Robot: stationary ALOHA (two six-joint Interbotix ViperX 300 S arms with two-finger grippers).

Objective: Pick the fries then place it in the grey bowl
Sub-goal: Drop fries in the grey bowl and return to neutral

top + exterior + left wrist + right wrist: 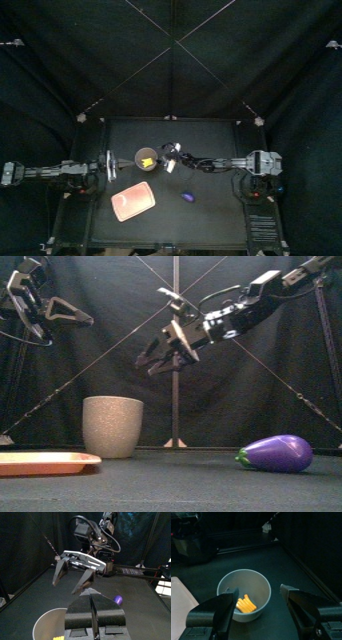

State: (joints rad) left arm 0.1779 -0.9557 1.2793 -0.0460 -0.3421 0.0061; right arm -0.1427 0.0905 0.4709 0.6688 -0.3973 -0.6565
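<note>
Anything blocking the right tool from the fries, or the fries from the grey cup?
Nothing visible. The fries already lie inside the grey cup, and the right tool hangs open above its mouth with only air between. The eggplant and the pink tray lie off to the sides.

Light was scant in my booth: the black curtains (80, 60) drank it, and the table (201, 220) lay dark from above. At table height, a pale sheen sat on the purple eggplant (274, 452) and the grey cup (112, 426). Close to its lens, my right pincer (258, 588) looked soft and shadowed, while the fries (246, 604) glowed.
</note>
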